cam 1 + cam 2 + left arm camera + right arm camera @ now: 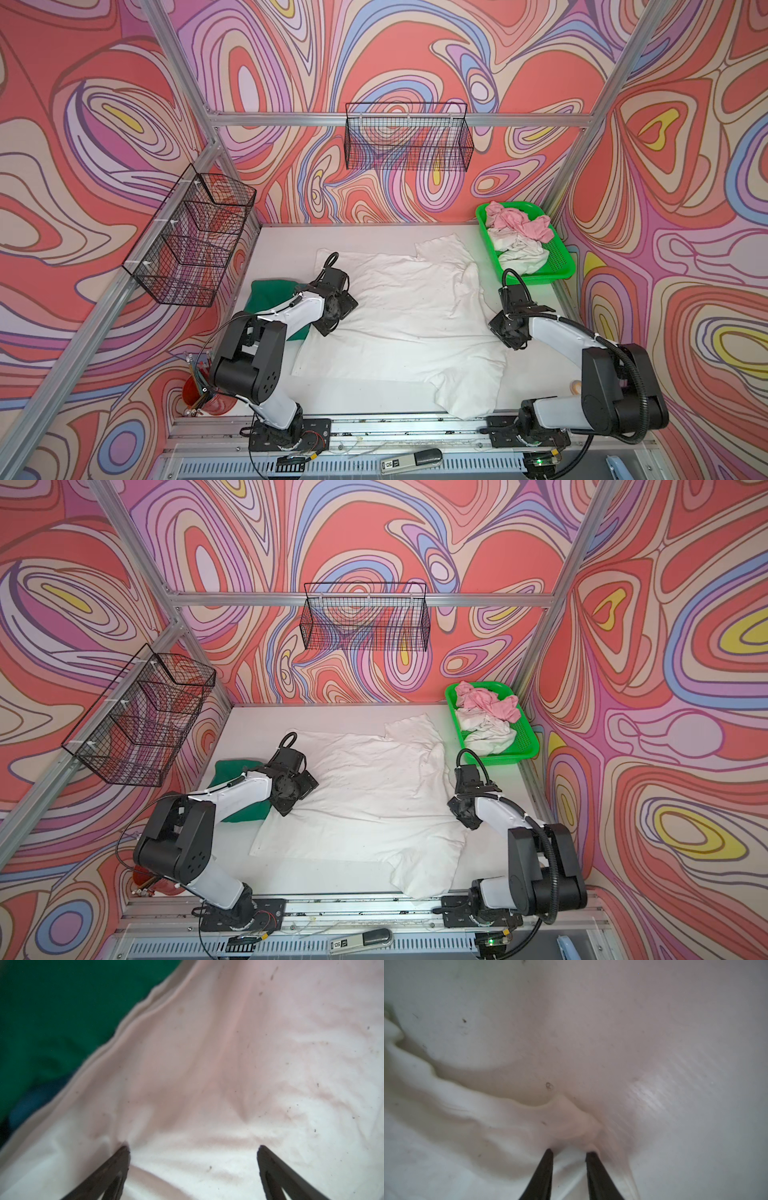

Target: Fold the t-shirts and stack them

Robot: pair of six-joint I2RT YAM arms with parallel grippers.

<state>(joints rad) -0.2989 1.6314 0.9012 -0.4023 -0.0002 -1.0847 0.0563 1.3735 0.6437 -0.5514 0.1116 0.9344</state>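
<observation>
A large white t-shirt (415, 316) (374, 796) lies spread over the table, wrinkled, with one corner hanging toward the front rail. A dark green t-shirt (270, 295) (52, 1022) lies at its left edge, partly under the left arm. My left gripper (338, 313) (193, 1148) is open, with both tips pressed onto the white cloth near that edge. My right gripper (509, 332) (570, 1151) is at the shirt's right edge, its jaws part open around a raised fold of white cloth. Pink (523, 222) and off-white (519, 253) t-shirts are crumpled in the basket.
The bright green plastic basket (557, 266) stands at the back right corner of the table (291, 241). Black wire baskets hang on the back wall (409, 137) and the left wall (191, 237). A red cup (203, 395) with tools stands off the front left.
</observation>
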